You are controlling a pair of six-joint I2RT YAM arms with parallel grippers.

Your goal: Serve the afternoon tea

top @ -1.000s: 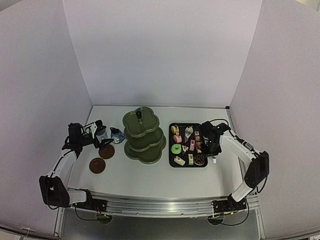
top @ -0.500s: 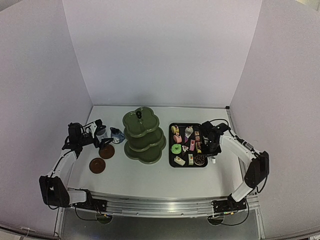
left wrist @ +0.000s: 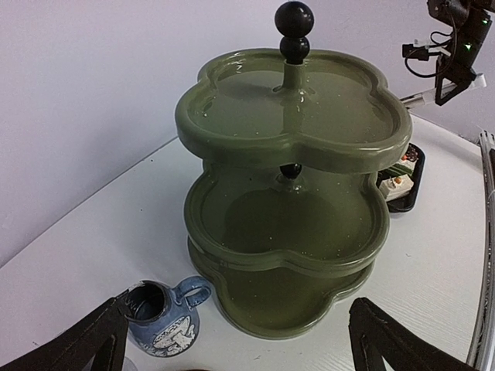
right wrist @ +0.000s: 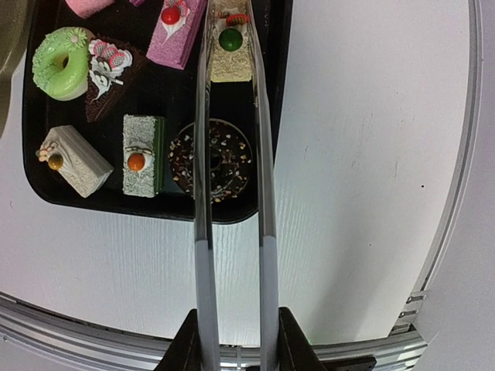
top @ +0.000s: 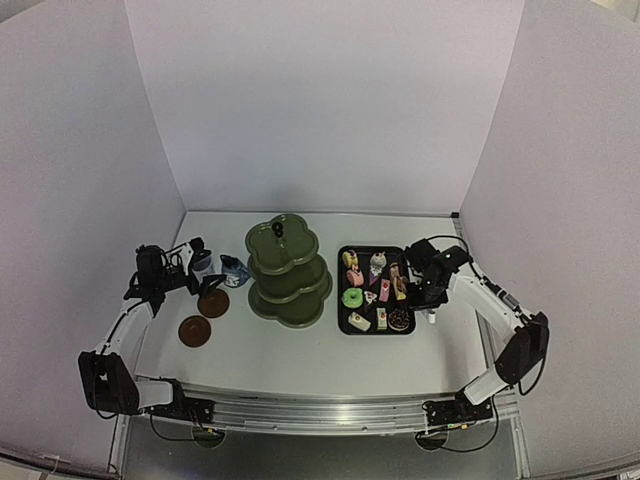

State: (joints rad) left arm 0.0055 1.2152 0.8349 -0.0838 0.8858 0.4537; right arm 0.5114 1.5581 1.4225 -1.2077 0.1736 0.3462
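left gripper [left wrist: 236, 348] unmoved, jaws spread wide, empty, by jug [left wrist: 166, 317] | stand [top: 288, 270] tiers bare | right gripper [right wrist: 236, 340] has squeezed tongs [right wrist: 203, 193] narrower, tips pinching cream slice [right wrist: 230, 58] on tray [top: 344, 325] | lifted: cannot tell | first pastry pick likely starting

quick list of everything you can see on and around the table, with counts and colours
stand: one, dark green, three tiers, table centre
jug: one, dark blue, left of stand
cup: one, pale blue, left of jug
saucers: two, brown, front left
tray: one, black, right of stand
pastries: roughly a dozen, mixed colours, on tray
tongs: one pair, metal, tips either side of a cream slice
table: one, white
left gripper: open, by cup
right gripper: shut on tongs, at tray's right edge
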